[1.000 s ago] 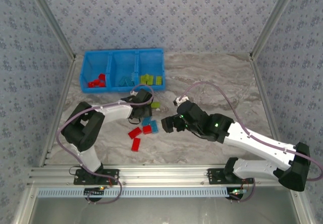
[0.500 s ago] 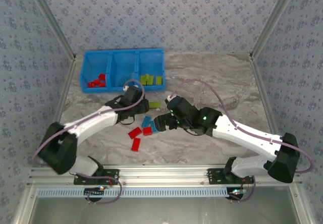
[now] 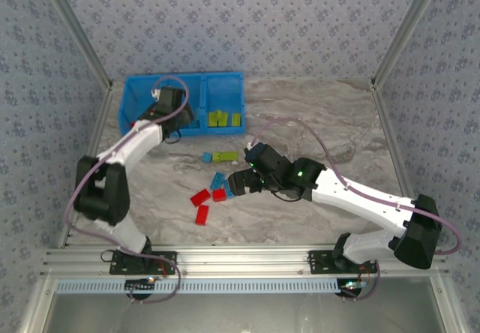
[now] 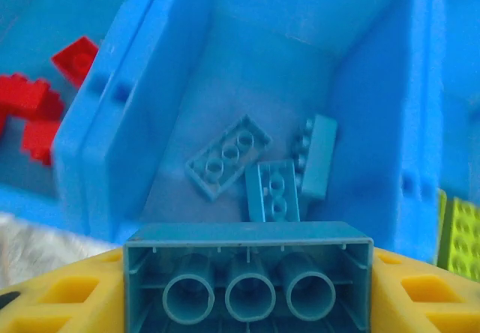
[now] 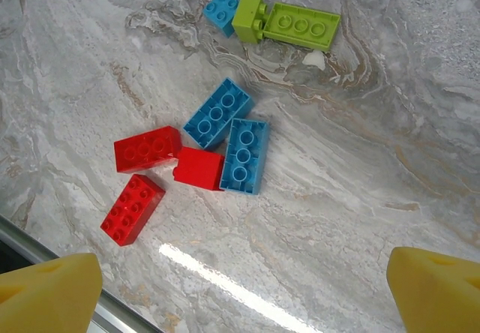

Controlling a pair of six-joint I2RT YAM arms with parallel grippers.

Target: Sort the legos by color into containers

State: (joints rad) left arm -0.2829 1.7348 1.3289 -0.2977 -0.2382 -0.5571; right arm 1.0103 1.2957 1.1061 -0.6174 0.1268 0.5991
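**A:** Marble-look tabletop (image 3: 322,115), patterned walls on 3 sides. Where's the tray?

**B:** Far left. It's a blue tray (image 3: 225,78) of 3 joined bins, and the left gripper (image 3: 171,110) hangs over the middle bin (image 4: 360,108).

**A:** Carrying anything?

**B:** Yes. Its yellow fingers (image 4: 60,295) are clamped on a light blue brick (image 4: 247,273), with the brick's underside tubes facing the wrist camera. Below it, 3 binned blue bricks (image 4: 229,157) lie on that bin's floor.

**A:** The other bins?

**B:** There are binned red bricks (image 4: 34,112) on the left and binned yellow-green bricks (image 3: 223,118) on the right.

**A:** And the right gripper?

**B:** The right gripper (image 5: 244,284) is spread wide and holds nothing. It sits above the loose pile mid-table: 3 loose red bricks (image 5: 148,149) and 2 loose blue bricks (image 5: 244,155) lying side by side (1 touches a red). Farther off, a small blue brick (image 5: 222,8) lies just beside 2 loose yellow-green bricks (image 5: 301,25).
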